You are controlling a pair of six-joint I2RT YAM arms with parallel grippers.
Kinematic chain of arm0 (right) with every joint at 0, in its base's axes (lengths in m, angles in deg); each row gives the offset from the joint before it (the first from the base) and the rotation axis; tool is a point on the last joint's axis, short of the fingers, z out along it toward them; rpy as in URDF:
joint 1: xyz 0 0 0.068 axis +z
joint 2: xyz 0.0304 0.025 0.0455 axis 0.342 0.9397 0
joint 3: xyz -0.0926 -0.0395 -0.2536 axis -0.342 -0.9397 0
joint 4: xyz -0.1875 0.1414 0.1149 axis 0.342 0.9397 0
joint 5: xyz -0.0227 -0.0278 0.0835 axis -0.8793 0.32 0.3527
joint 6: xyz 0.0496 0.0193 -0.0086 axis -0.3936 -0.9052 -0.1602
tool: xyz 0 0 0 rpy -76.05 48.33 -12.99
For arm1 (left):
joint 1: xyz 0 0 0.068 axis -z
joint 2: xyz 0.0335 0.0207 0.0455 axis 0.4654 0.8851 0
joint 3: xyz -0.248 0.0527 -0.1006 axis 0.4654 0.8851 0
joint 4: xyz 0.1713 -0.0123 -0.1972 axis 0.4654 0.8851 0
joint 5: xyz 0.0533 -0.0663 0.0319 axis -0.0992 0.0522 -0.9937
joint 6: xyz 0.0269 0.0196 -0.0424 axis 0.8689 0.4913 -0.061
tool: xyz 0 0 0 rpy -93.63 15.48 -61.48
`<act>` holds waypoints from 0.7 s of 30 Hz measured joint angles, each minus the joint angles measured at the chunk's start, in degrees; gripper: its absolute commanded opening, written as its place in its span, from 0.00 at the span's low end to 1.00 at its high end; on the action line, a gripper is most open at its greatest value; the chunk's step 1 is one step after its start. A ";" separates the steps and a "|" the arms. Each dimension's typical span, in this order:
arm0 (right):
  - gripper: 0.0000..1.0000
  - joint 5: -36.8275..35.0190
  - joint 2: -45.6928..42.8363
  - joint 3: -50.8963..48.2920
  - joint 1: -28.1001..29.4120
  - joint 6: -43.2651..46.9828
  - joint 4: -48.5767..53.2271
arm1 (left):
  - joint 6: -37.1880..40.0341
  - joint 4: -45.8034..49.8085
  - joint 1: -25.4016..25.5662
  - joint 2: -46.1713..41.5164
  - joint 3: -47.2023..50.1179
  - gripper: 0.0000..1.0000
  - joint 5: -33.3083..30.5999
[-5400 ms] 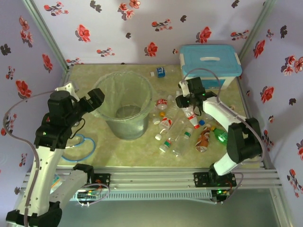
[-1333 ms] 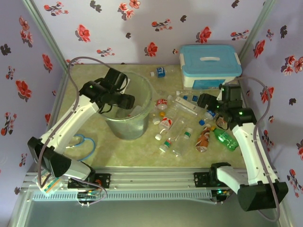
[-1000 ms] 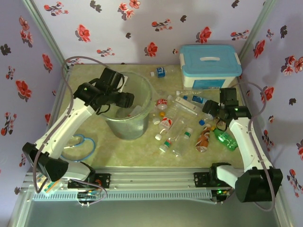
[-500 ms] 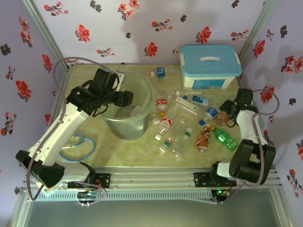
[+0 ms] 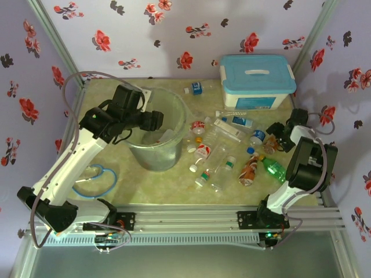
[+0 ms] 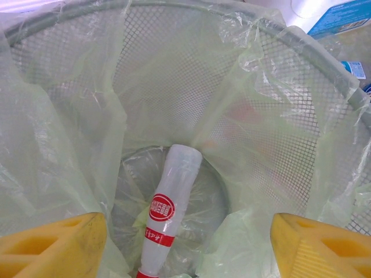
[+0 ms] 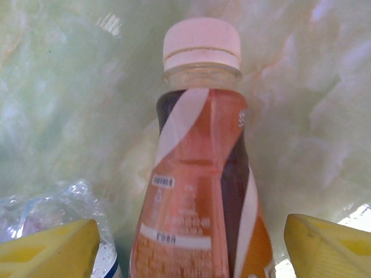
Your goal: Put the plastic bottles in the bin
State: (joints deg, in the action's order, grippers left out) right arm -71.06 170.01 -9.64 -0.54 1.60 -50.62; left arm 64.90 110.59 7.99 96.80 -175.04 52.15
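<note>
The bin [image 5: 153, 156], a grey mesh bucket lined with a clear bag, stands left of centre. My left gripper [image 5: 154, 120] hangs over its mouth, open and empty. Down in the bin [image 6: 174, 75] lies a white bottle with a red label [image 6: 167, 215], between and below my open left gripper [image 6: 185, 252]. Several plastic bottles [image 5: 217, 159] are scattered to the right of the bin. My right gripper [image 5: 278, 138] is low at the table's right side. It stands open [image 7: 188, 249] around an orange-labelled bottle with a pale cap [image 7: 200, 191], with a gap on each side.
A white box with a light-blue lid [image 5: 255, 78] sits at the back right. A clear bottle with a blue label [image 7: 64, 231] lies just left of the orange one. A green bottle [image 5: 273, 169] lies near the right arm. A blue cable [image 5: 98, 176] loops at the front left.
My right arm has swung from the pile to the table's right side, and its gripper now straddles the orange-labelled bottle with the jaws wider. My left gripper stays over the bin, shifted right.
</note>
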 measured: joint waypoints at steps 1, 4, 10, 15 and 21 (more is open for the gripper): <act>0.74 0.17 0.61 0.00 -0.02 -0.20 -0.55 | -0.07 -0.15 0.02 0.00 0.00 0.75 0.00; 0.70 0.37 1.44 0.00 -0.11 -0.46 -0.96 | -0.09 -0.39 0.02 0.00 0.00 0.75 0.00; 0.64 -0.24 -2.03 -0.02 -0.39 0.28 -0.22 | -0.09 -0.39 0.46 0.28 -0.81 0.76 0.02; 0.61 -0.52 -10.01 -0.02 -0.98 1.14 1.75 | -0.09 -0.44 0.46 0.44 -1.86 0.76 0.02; 0.68 -0.44 -17.03 0.11 -0.96 1.60 3.80 | -0.44 -0.44 0.55 0.44 -2.08 0.76 0.02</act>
State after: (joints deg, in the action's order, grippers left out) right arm -71.50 152.98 -9.53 -1.50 3.19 -46.82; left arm 64.46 110.15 8.54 97.24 -177.12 52.17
